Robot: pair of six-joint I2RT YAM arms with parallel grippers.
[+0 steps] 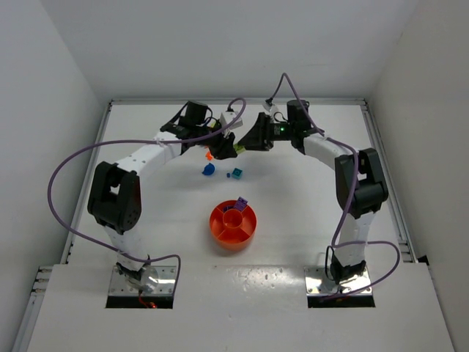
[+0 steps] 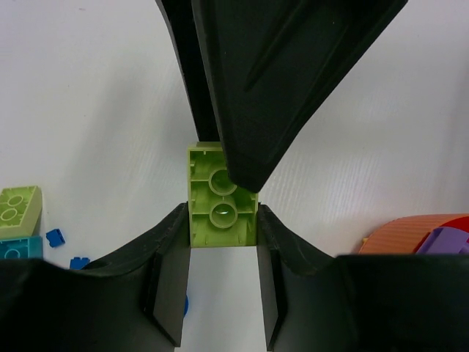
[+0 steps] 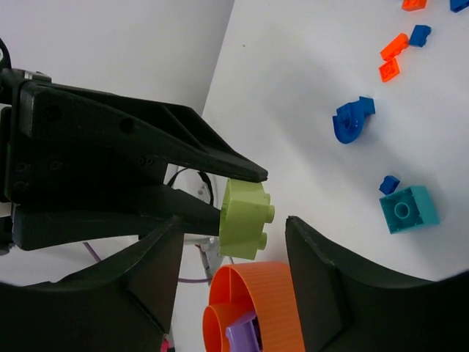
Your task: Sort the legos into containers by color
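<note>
A lime green lego (image 2: 222, 213) hangs above the table, with my left gripper (image 2: 222, 224) shut on it by its sides. In the right wrist view the same green lego (image 3: 245, 220) sits between the fingers of my right gripper (image 3: 233, 222). That gripper is open, with a gap showing on the studded side. From above, both grippers meet at the back centre, left gripper (image 1: 226, 147) and right gripper (image 1: 245, 142). The orange tray of containers (image 1: 220, 229) sits nearer the front, with a purple lego (image 1: 240, 204) on its far side.
Loose legos lie on the table below the grippers: a blue curved piece (image 3: 352, 119), a teal brick (image 3: 408, 209), small orange pieces (image 3: 393, 46) and small blue bits (image 3: 388, 183). A second lime brick (image 2: 16, 209) lies beside a teal one (image 2: 15, 248). White walls enclose the table.
</note>
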